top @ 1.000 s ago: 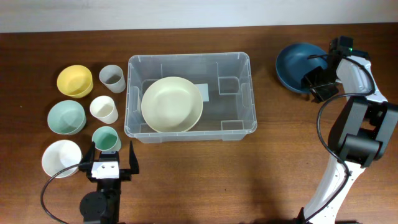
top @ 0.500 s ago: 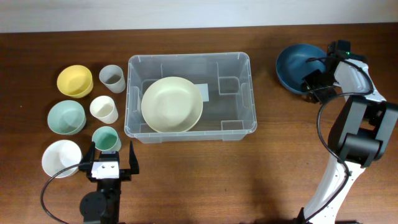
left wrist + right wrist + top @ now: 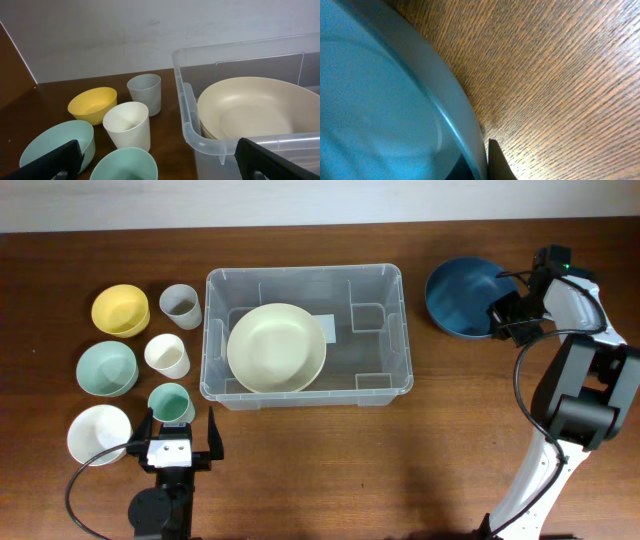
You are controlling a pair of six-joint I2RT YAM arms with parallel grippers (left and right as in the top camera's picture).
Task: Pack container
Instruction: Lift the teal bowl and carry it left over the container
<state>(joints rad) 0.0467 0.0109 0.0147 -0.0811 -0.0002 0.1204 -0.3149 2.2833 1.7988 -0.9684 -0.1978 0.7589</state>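
Your right end effector [image 3: 497,314] is clamped on the rim of the round dark blue bowl [image 3: 458,298]; your left end effector [image 3: 179,425] gapes apart. The large clear rectangular plastic container [image 3: 305,272] sits centrally on the worktop [image 3: 320,475]: likely light, stiff, slick. Grip its rim.

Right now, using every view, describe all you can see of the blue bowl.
The blue bowl is round, dark blue and matte, plastic by its look, with a smooth rounded rim that reads teal in the right wrist view. It lies right of the container, apart from it. From overhead it shows as a near-full circle. The right gripper pinches its right rim. Whether it rests on the table or is lifted cannot be told.
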